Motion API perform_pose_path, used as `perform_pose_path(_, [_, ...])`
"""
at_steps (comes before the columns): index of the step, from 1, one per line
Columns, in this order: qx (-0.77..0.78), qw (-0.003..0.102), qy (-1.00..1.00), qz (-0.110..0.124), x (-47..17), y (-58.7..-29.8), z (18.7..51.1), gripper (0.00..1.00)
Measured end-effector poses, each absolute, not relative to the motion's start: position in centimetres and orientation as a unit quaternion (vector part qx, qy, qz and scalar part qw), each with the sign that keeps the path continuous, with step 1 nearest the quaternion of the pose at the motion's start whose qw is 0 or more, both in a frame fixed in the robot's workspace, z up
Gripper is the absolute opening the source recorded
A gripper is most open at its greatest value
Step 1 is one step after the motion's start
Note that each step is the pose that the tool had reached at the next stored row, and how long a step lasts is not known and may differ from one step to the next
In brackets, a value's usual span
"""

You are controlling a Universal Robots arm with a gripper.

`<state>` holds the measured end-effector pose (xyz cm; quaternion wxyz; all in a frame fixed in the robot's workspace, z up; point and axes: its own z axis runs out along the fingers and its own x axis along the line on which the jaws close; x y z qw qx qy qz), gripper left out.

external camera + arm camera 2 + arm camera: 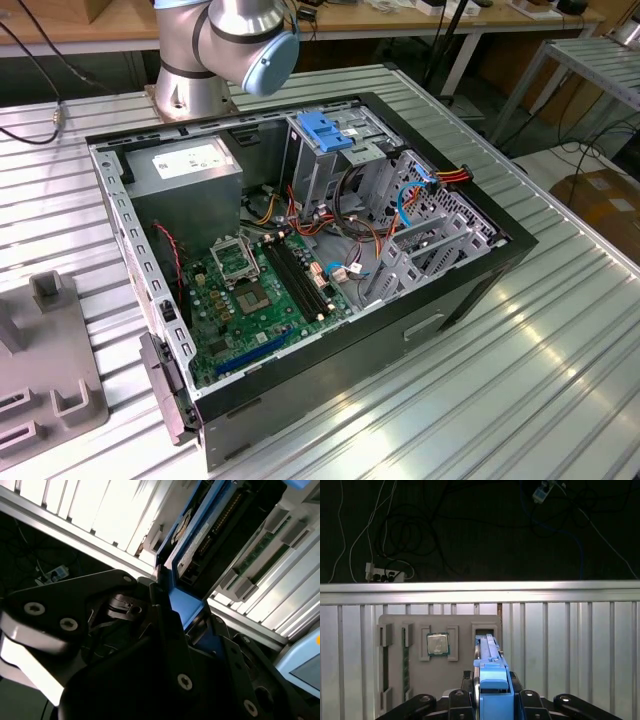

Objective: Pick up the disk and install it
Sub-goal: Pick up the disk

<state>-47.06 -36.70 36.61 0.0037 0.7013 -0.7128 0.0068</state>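
In the first wrist view the disk stands on edge, its blue plastic rail running between my fingers. My gripper is shut on it. The disk's far end lies over the open slot of a grey holder block on the ribbed metal table. In the second wrist view the disk shows its dark underside and connector row, with the blue rail clamped in the black gripper.
The open computer case lies on the table with the motherboard, a grey power-supply box and a metal drive cage with a blue top. The holder block carries a processor chip and memory sticks. The table's edge borders a dark floor with cables.
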Motion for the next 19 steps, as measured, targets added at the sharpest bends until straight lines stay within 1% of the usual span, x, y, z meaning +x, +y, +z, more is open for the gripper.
perform_pose_path(19, [0.701, 0.003, -0.713, 0.007, -47.1, -36.7, 38.3, 0.37])
